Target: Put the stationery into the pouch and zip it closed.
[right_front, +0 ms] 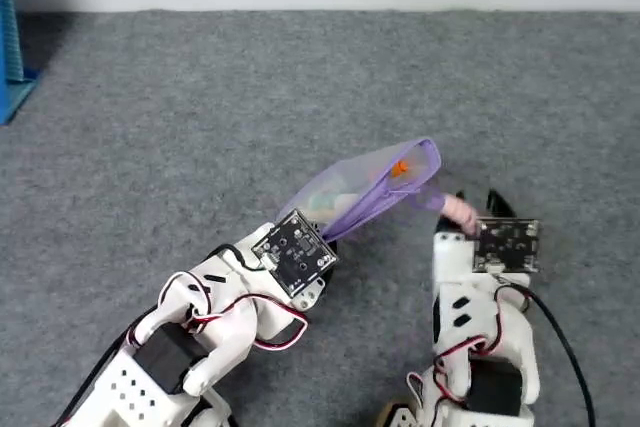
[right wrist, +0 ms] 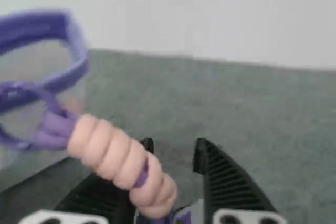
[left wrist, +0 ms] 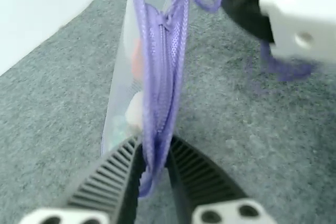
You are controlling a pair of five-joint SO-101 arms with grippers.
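A purple mesh pouch hangs above the grey mat, lifted at one end. My left gripper is shut on that end, its fingers pinching the zipper seam of the pouch in the left wrist view. Through the mesh show an orange piece and pale stationery. A pink ribbed zipper pull hangs by a purple cord at the pouch's far end. My right gripper is open around the pull, whose lower end sits between the fingers of that gripper.
Grey carpet-like mat covers the table up to a white wall at the back. A blue object stands at the far left edge. Both arms' white bodies fill the near edge.
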